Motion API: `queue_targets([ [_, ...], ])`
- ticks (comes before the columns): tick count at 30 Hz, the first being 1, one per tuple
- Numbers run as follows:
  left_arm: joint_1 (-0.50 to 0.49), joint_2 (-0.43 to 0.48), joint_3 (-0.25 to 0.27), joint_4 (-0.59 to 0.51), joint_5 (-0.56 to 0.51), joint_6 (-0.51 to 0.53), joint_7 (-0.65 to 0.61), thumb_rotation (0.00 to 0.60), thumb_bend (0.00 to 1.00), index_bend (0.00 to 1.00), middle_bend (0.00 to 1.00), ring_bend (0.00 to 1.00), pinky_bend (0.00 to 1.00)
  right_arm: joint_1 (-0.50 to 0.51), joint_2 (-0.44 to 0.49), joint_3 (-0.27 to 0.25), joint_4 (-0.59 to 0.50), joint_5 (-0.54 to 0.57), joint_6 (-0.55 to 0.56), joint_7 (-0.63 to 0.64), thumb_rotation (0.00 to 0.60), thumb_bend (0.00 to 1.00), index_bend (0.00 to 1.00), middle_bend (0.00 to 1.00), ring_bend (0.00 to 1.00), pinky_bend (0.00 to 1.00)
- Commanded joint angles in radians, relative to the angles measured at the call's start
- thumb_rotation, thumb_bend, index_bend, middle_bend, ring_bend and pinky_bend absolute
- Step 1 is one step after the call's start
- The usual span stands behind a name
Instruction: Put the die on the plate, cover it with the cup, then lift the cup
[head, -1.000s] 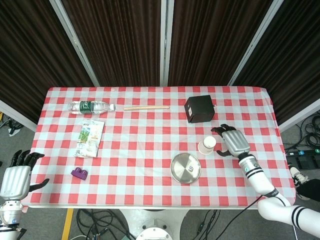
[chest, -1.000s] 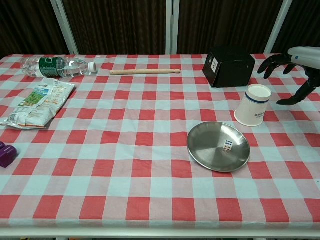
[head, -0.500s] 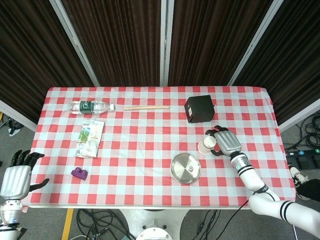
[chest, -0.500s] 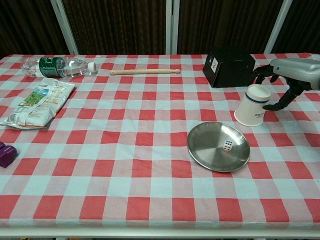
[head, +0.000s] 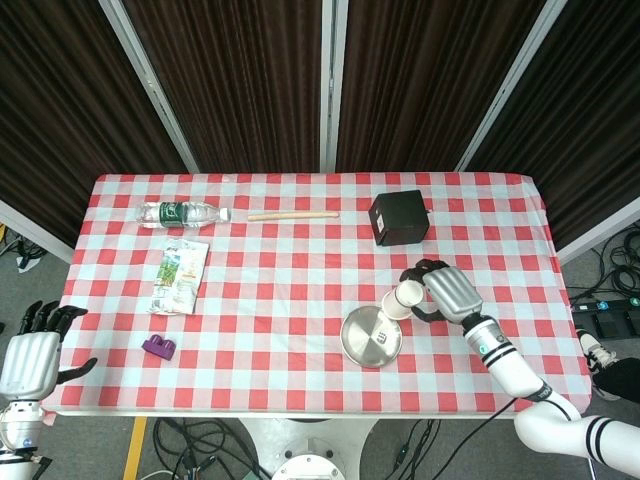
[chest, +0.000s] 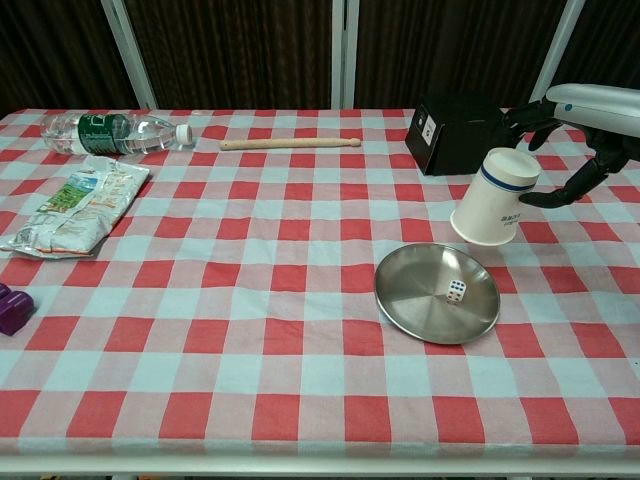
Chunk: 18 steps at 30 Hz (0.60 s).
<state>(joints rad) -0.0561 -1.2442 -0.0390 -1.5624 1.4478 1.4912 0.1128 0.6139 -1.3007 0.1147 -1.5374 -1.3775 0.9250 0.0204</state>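
- The right hand (chest: 585, 125) has its fingers (chest: 560, 192) curled around the paper cup (chest: 494, 197), holding it off the surface, tilted with its open mouth toward the lower left.
- The cup hangs just above the far right edge of the metal plate (chest: 410, 300), in front of the black box (chest: 458, 132).
- The die (chest: 456, 290) lies on the plate, right of its middle, uncovered.
- In the head view the left hand (head: 32, 357) hangs off the near left corner of the checked surface (head: 280, 290), fingers spread and holding nothing.
- A water bottle (chest: 110, 131) lies on its side at the far left, with a wooden stick (chest: 290, 143) to its right.
- A snack packet (chest: 72, 203) lies near the bottle, and a purple block (chest: 12, 308) sits at the left edge.
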Motion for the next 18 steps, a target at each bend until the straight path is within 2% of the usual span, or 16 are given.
queue_targets([
  [1,0.001,-0.001,0.001,0.001,0.0,0.001,0.0,0.6,0.07,0.26,0.24,0.13,0.09,-0.004,0.031,-0.04,-0.053,-0.096,0.022,0.05,0.6,0.28,0.49,0.42,0.2,0.26],
  [6,0.007,-0.004,0.003,0.005,-0.004,0.002,-0.007,0.6,0.07,0.26,0.24,0.13,0.09,0.014,-0.021,-0.071,-0.019,-0.126,-0.009,0.018,0.6,0.28,0.49,0.41,0.2,0.26],
  [18,0.009,-0.011,0.004,0.019,-0.007,-0.002,-0.016,0.6,0.07,0.26,0.24,0.13,0.09,0.032,-0.136,-0.089,0.074,-0.144,-0.012,-0.029,0.6,0.28,0.49,0.41,0.2,0.26],
])
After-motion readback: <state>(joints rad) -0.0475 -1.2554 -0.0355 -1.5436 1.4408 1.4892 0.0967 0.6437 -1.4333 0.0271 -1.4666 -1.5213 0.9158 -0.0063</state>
